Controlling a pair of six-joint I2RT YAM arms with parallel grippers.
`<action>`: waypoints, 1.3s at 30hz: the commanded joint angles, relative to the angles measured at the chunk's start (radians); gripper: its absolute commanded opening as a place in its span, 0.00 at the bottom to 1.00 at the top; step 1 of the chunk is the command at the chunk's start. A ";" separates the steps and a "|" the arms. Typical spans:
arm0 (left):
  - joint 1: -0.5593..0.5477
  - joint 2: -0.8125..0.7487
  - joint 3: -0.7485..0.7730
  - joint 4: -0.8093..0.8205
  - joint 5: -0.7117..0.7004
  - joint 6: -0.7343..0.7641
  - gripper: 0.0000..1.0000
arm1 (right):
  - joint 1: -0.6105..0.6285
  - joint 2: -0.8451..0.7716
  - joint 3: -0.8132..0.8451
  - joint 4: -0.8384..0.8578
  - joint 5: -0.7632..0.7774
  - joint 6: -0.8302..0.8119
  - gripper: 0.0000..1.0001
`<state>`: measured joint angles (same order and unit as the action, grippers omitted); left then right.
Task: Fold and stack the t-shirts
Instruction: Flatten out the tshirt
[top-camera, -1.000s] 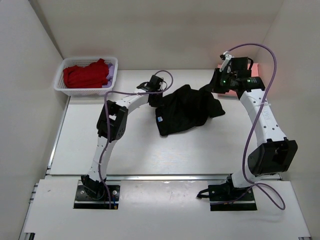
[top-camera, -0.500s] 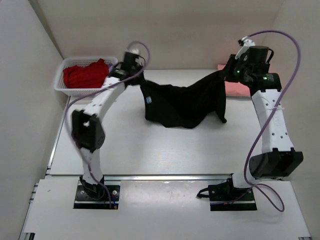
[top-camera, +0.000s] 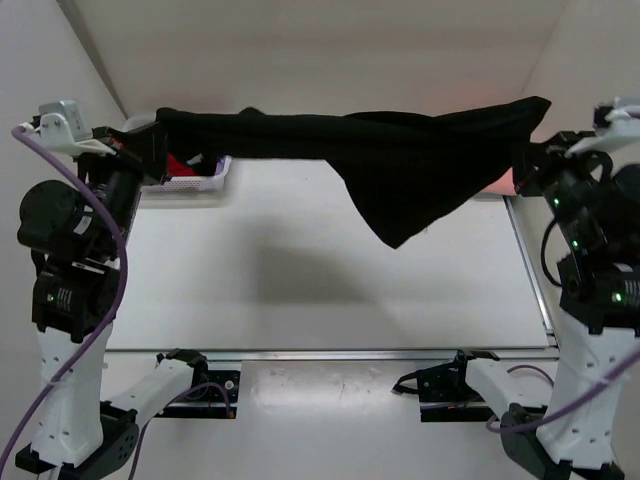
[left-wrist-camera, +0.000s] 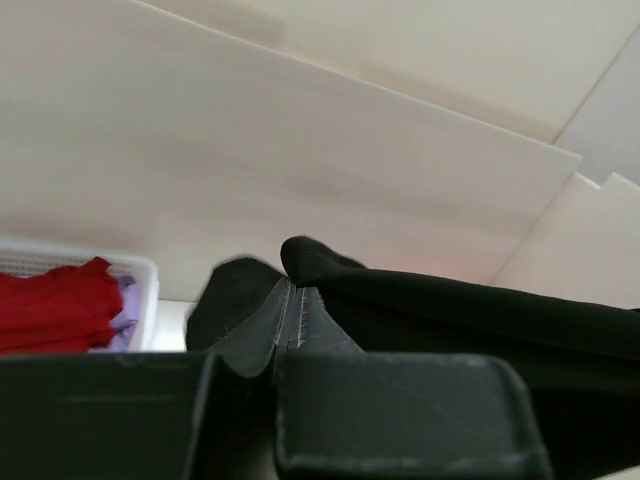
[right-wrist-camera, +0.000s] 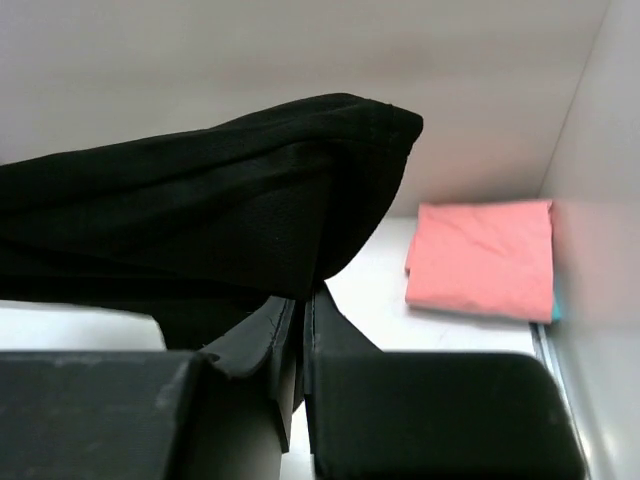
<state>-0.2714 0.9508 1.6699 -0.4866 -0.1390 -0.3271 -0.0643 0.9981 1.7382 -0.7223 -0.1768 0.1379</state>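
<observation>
Fabric spans the whole width of the scene: a plain black soft tee (top-camera: 400, 170) hangs in the air above the white counter (top-camera: 300, 290), pulled into a long band between the two raised arms. Its middle-right part sags in a loose point toward the counter without touching it, and a soft shadow lies beneath.

The left pincer (top-camera: 150, 155) is clamped on one end of the black soft tee; in the left wrist view its fingers (left-wrist-camera: 255, 330) are pressed together with a fold of dark cloth between them. The right pincer (top-camera: 528, 165) grips the other end the same way, its fingers (right-wrist-camera: 335, 335) closed tight on a bunched hem.

Behind the left pincer, at the far left corner, stands a white plastic lattice basket (left-wrist-camera: 145, 275) holding a crumpled red tee (left-wrist-camera: 50, 305) and, beside it, a lilac tee (left-wrist-camera: 125, 305). At the far right corner a folded salmon-pink tee (right-wrist-camera: 480, 260) lies flat on the counter against the wall.
</observation>
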 joint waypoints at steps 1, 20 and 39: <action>0.008 -0.006 -0.028 -0.093 -0.097 0.085 0.00 | -0.041 -0.032 -0.016 0.018 0.027 -0.020 0.00; -0.022 0.369 -0.403 0.318 -0.088 0.026 0.00 | -0.011 0.403 -0.322 0.314 -0.181 0.034 0.00; 0.092 0.834 -0.253 0.356 0.015 -0.095 0.57 | 0.014 1.289 0.784 -0.196 0.085 0.009 0.78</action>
<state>-0.1715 1.9343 1.4982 -0.1467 -0.1715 -0.3851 -0.0605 2.4500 2.5664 -0.7910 -0.2165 0.1894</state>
